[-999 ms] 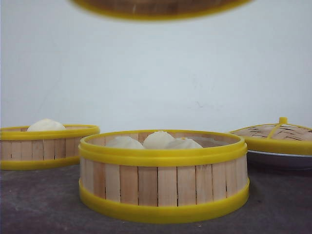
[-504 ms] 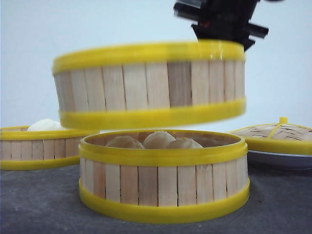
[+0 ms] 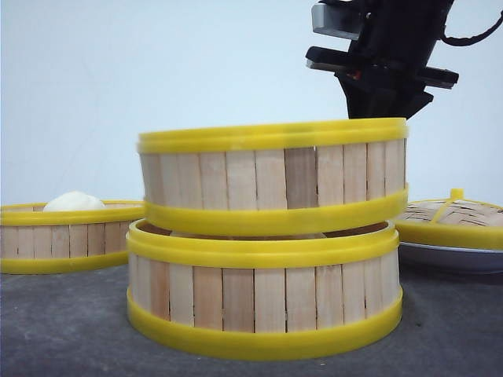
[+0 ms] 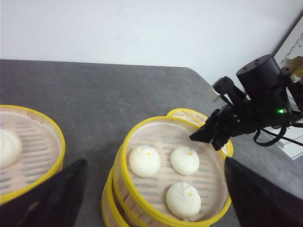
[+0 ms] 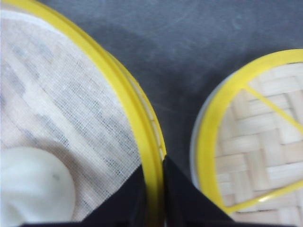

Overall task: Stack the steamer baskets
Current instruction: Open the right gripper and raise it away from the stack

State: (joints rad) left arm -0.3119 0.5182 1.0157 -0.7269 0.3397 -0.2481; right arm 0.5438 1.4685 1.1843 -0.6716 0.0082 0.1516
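Right gripper [image 5: 154, 198] pinching upper steamer basket [image 3: 275, 177] rim, lower basket's [image 3: 263, 294] contents hidden

We see steamer baskets [image 3: 271, 179] with walls of pale, matt wooden slats and thick yellow plastic rims, smooth with a slight sheen. A loosely woven white cloth [image 5: 61, 109] lines the upper one. The lid [image 5: 265, 142] is woven from pale strips under a yellow plastic rim. The tabletop [image 4: 109, 94] looks dark grey, matt and faintly grainy. The right gripper [image 5: 152, 198] is matt black.
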